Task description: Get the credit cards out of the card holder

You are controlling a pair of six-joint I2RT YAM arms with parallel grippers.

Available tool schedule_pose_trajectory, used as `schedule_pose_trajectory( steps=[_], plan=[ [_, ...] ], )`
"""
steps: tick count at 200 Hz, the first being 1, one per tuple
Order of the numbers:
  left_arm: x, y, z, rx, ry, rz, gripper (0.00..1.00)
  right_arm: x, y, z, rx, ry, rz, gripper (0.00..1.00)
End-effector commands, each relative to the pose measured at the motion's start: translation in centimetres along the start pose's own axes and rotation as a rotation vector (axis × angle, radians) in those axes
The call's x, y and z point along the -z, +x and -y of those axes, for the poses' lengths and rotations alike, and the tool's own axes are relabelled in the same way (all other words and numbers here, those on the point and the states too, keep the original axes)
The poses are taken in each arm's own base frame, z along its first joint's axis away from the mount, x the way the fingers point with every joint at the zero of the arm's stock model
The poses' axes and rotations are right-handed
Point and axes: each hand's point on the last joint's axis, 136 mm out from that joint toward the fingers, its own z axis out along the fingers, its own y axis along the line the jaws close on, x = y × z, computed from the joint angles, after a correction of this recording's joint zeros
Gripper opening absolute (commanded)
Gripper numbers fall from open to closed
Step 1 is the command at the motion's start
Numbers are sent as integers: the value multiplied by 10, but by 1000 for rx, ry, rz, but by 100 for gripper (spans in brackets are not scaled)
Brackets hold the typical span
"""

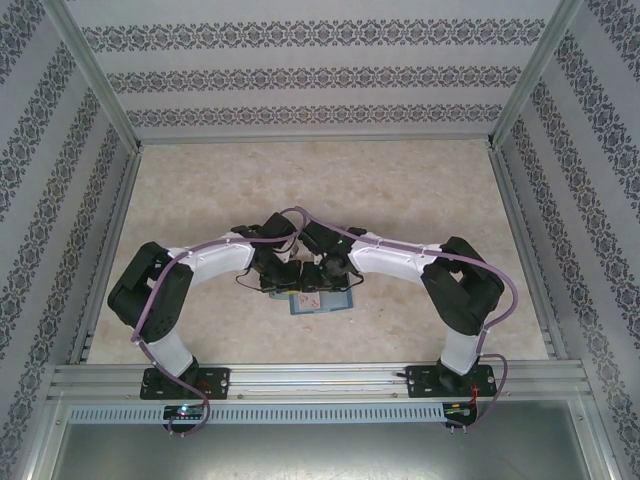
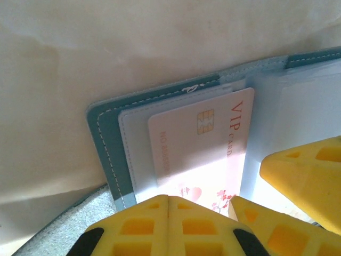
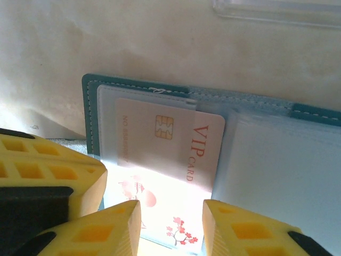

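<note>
Left gripper (image 2: 168, 200): closed tight, its tips over the near edge of the teal-blue stitched folding card holder (image 2: 103, 133).
Right gripper (image 3: 171, 209): jaws apart, astride the card's near end; contact unclear.
Card: white VIP credit card (image 3: 160, 141) with gold chip, partly inside a clear plastic sleeve (image 3: 109, 122).
Holder position: open flat on the beige marbled desk (image 1: 300, 180).

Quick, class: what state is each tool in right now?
Left tool: closed; whether it grips anything cannot be told.
Right tool: open above the credit card.
</note>
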Motion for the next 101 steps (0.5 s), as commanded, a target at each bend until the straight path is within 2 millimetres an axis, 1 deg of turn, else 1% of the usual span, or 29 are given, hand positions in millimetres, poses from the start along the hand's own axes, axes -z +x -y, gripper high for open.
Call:
schedule_pose_trajectory(
  steps=[1,60,87,101],
  plan=[
    [-6,5,4,-25,-10,-32,2,-8,0,11,-1,29,-6,36],
    [-16,12,-13,-20,-71,-71,2,-17,2,18,-18,12,-23,34],
    [-19,15,-21,-21,-107,-90,2,-18,3,17,-30,-25,-25,32],
    [-19,16,-25,-23,-128,-101,0,-18,4,16,-35,-48,-26,31]
  ],
)
